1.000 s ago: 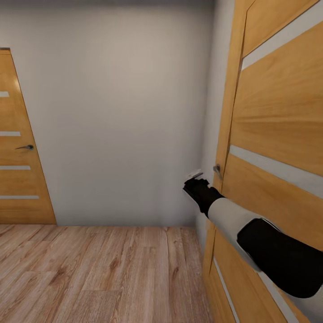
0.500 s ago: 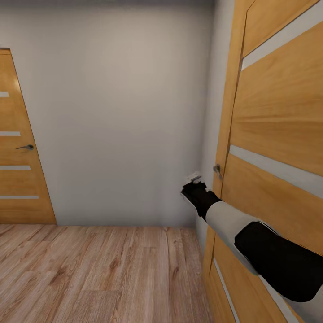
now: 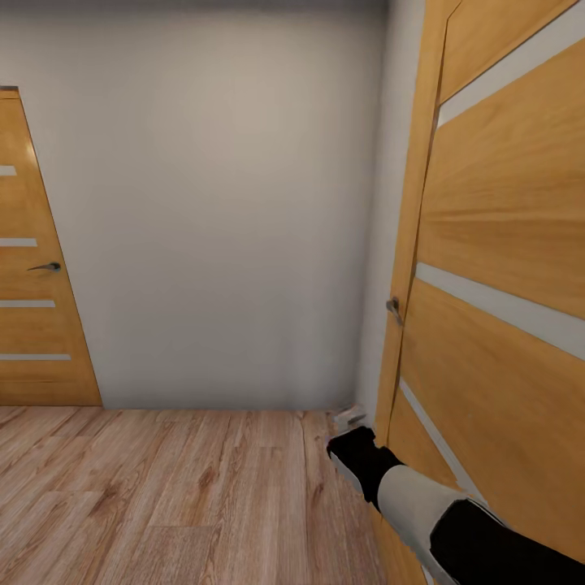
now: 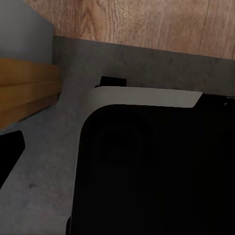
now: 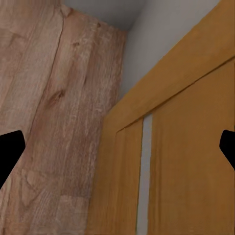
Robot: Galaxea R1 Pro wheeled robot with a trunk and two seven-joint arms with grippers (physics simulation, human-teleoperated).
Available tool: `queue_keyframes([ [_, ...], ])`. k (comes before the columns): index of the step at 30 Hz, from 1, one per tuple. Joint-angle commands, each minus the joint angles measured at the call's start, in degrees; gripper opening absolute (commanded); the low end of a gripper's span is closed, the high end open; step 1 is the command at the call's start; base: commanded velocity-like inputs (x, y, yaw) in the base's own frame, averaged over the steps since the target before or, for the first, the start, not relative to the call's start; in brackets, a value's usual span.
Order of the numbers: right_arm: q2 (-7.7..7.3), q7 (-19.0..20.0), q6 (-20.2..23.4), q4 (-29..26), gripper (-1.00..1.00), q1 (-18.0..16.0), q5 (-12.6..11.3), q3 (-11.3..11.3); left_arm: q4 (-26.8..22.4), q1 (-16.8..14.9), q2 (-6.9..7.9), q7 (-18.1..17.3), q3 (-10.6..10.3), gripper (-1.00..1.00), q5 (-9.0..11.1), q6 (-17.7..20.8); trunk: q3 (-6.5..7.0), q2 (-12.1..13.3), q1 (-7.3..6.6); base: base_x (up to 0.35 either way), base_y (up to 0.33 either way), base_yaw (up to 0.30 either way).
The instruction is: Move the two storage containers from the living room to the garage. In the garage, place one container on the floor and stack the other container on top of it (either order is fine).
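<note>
Two containers yet to be seen, robot at a doorway

Neither storage container appears in these views, so where they lie cannot be told from here. By the light wood-plank floor (image 3: 162,487) and pale wall (image 3: 211,203), the robot stands in a bare corner indoors, on a grey, concrete-like floor, with a wood-panelled door (image 3: 504,268) close on its right and a second such door (image 3: 32,276) across the room on the left. The near door's lever handle (image 3: 393,307) sits above the right gripper (image 3: 351,418), which hangs low beside the door's edge, apart from the handle. In the right wrist view its dark fingertips (image 5: 10,152) stand wide apart with nothing between them, looking at floor planks and the door's panels. The left wrist view looks down on the robot's own dark base (image 4: 156,171) over a grey surface; one fingertip shows at the edge, so whether that gripper's jaws are parted I cannot tell. As a judgement, carrying and stacking both remain undone, and getting through this door looks like the step in hand
</note>
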Motion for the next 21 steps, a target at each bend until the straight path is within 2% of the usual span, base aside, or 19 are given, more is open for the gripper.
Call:
queue_keyframes([
  [1, 0.00, -0.32, -0.17, -0.08, 1.00, 0.89, -0.30, 0.53, 0.03, -0.02, 0.01, -0.05, 0.05, 1.00, 0.50, -0.14, -0.05, -0.04, 0.00, 0.000, 0.000, 0.000],
  [6, 0.00, -0.32, -3.02, 0.12, 1.00, 7.79, -0.09, 0.53, 0.03, -0.02, 0.06, -0.05, 0.02, 1.00, 0.50, -0.14, -0.05, -0.04, 0.00, 0.000, 0.000, 0.000],
  [8, 0.00, -0.32, -4.43, 0.16, 1.00, 13.42, 0.09, 0.59, 0.03, -0.02, 0.07, -0.01, 0.06, 1.00, 0.50, -0.14, -0.05, -0.04, 0.00, 0.000, 0.000, 0.000],
  [10, 0.00, -0.30, -5.21, 0.20, 1.00, 15.64, 0.12, 0.66, 0.03, -0.02, 0.07, 0.00, 0.07, 1.00, 0.50, -0.16, -0.05, -0.04, 0.00, 0.000, 0.000, 0.000],
  [13, 0.00, -0.27, -6.28, 0.76, 1.00, 18.08, 0.17, 0.70, 0.03, -0.02, 0.07, 0.00, 0.08, 1.00, 0.50, -0.16, -0.05, -0.04, 0.00, 0.000, 0.000, 0.000],
  [14, 0.00, -0.16, -8.14, 2.59, 1.00, 19.61, 0.16, 0.77, 0.03, -0.02, 0.07, 0.01, 0.09, 1.00, 0.51, -0.17, -0.05, -0.04, 0.00, 0.000, 0.000, 0.000],
  [21, 0.00, 1.82, -11.88, 6.58, 1.00, 21.98, 0.24, 0.79, 0.03, -0.02, 0.07, 0.01, 0.09, 1.00, 0.58, -0.21, -0.05, -0.04, 0.00, 0.000, 0.000, 0.000],
])
